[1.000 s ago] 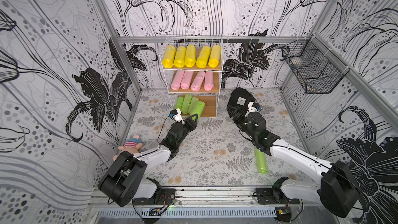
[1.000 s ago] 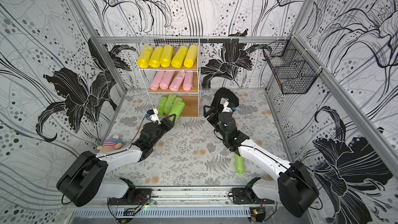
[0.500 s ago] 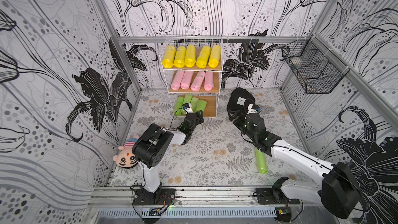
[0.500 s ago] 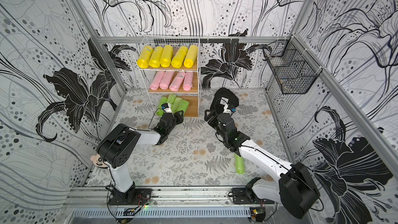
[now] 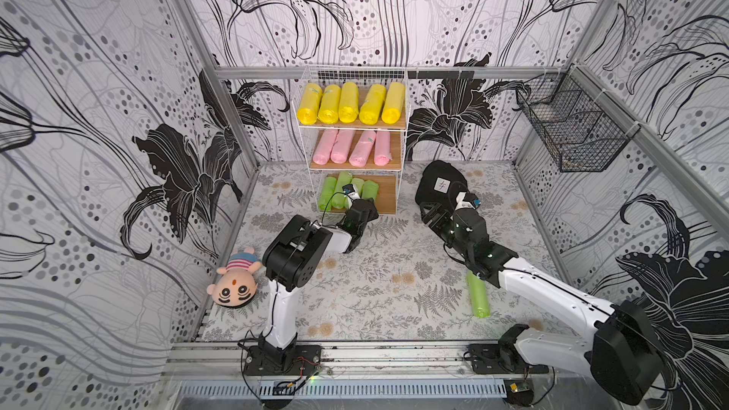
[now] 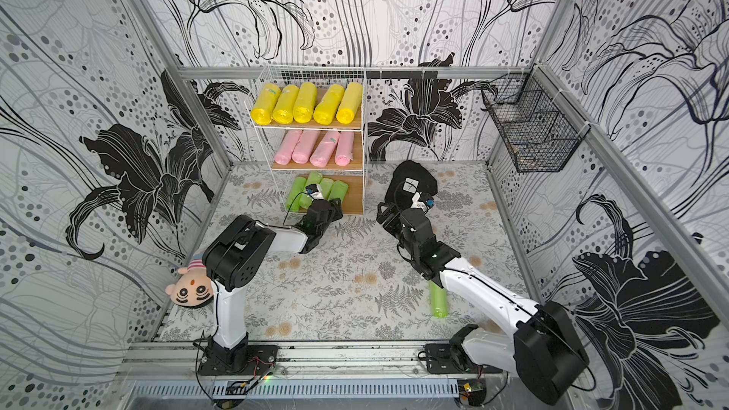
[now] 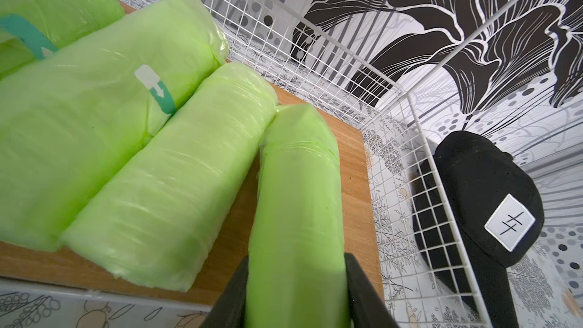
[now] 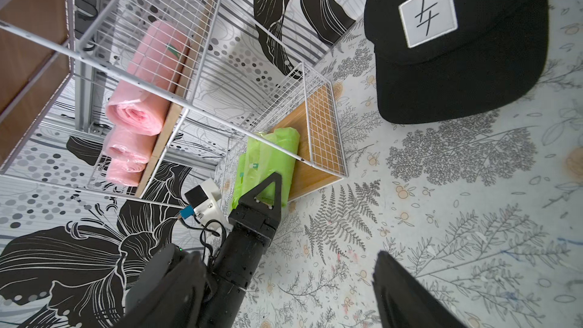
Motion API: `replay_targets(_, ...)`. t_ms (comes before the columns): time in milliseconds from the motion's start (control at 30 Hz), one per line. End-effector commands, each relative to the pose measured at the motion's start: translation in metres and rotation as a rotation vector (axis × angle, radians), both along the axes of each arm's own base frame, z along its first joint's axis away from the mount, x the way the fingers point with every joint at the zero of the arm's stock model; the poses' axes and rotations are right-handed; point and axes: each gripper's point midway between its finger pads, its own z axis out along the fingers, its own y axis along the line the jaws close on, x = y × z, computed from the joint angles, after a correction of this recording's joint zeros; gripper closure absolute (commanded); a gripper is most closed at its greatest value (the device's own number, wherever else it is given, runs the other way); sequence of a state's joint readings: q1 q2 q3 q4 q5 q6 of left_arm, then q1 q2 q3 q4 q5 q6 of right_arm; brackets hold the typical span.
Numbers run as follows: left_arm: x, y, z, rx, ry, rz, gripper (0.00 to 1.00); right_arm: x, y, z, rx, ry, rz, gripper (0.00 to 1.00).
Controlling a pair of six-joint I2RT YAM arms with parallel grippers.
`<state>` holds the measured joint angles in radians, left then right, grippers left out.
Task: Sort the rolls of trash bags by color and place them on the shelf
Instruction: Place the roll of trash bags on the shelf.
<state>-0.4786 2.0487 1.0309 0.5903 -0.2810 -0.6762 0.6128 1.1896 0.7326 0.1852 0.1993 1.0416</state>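
**Your left claw is gripping a green roll at the shelf's bottom board**

The held green roll (image 7: 296, 203) is sitting between the two fingers of your left claw (image 7: 296, 282), which is clamping it near one end. The rest of the roll is reaching away from the claw, over the bottom board of the shelf (image 7: 350, 165). Its far tip is touching the end of the next roll in the row. It is showing as pale green and glossy, with faint ring-like wrinkles. You cannot tell whether it is resting on the wood.

The neighbouring green rolls (image 7: 94, 121) are lying beside it on the same board, two of them showing teal stickers. Pink rolls (image 5: 349, 147) are lying on the shelf's middle board and yellow rolls (image 5: 349, 104) on its top board. A loose green roll (image 5: 478, 295) is lying on the floor well in front of the shelf.

Your right claw (image 8: 285, 257) is hanging beside the shelf with its jaws spread wide, holding nothing, near a black cap (image 8: 457, 42).
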Motion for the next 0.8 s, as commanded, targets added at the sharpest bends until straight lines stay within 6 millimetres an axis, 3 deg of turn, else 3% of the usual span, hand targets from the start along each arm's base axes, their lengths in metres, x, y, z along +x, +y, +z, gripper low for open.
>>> replay_targets(0, 0.013, 0.013, 0.014, -0.012, -0.050, 0.073, 0.69, -0.004, -0.010, -0.001, -0.051, -0.003, -0.008, 0.13)
replay_targets(767, 0.014, 0.012, 0.002, -0.040, 0.010, 0.094, 0.43, -0.007, -0.007, -0.011, -0.089, 0.055, 0.014, 0.13)
